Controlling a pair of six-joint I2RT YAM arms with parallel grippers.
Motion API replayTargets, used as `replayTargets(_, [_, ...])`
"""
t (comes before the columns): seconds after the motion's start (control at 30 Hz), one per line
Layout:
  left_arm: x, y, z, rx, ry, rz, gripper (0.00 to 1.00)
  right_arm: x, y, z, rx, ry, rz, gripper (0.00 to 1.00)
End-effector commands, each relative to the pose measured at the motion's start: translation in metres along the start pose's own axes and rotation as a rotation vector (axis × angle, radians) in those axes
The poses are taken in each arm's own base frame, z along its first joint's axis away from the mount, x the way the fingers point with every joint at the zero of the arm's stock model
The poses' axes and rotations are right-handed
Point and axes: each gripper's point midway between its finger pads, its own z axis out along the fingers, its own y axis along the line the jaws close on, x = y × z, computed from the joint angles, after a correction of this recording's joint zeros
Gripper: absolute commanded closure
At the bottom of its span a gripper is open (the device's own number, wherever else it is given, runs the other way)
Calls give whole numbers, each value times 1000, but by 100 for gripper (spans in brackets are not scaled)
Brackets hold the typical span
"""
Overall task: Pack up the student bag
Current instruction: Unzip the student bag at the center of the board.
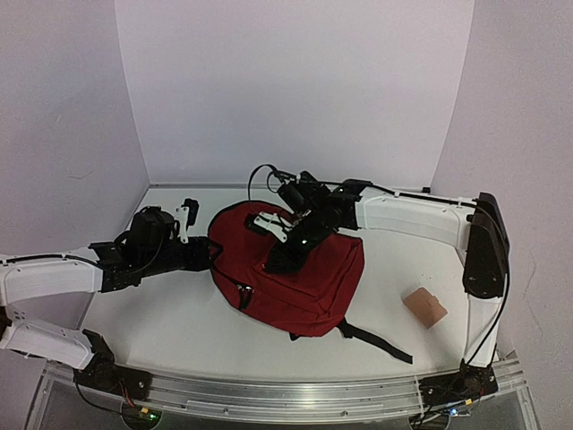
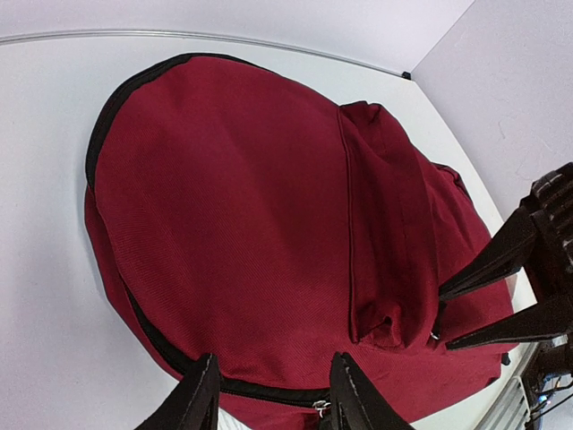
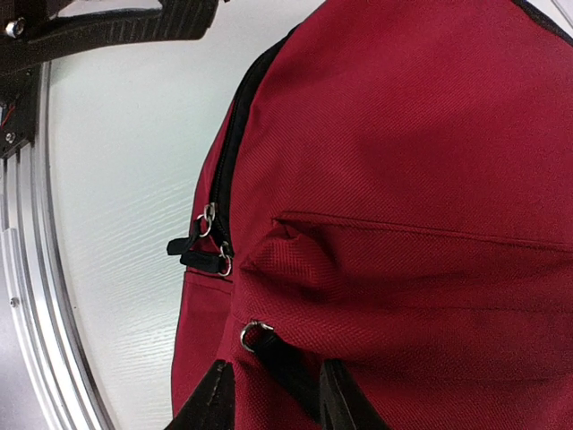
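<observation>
l gripper [image 2: 274,360], r gripper [image 3: 276,369] half-open over bag [image 2: 233,206]

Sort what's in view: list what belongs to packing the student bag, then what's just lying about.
In the job:
student bag
left gripper, at the bag's zipped edge
right gripper, fingers either side of a zip pull

Lying about:
small tan object on the table, on the right arm's side of the bag, untouched; possibly meant for packing, cannot tell
</observation>
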Motion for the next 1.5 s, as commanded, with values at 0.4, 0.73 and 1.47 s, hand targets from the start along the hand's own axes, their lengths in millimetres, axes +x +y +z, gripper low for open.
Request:
replayTargets(0.4, [-11,-11,-6,55,-52,-4,58,-10,-25,-9,107,-13,8,89])
replayTargets(0.73, [-8,-20,4,104,-34,14,59,-16,-43,-23,90,-54,73,100])
replayTargets(1.47, [21,-88,52,256,14,422,46,-9,-27,-30,-19,-47,98,88])
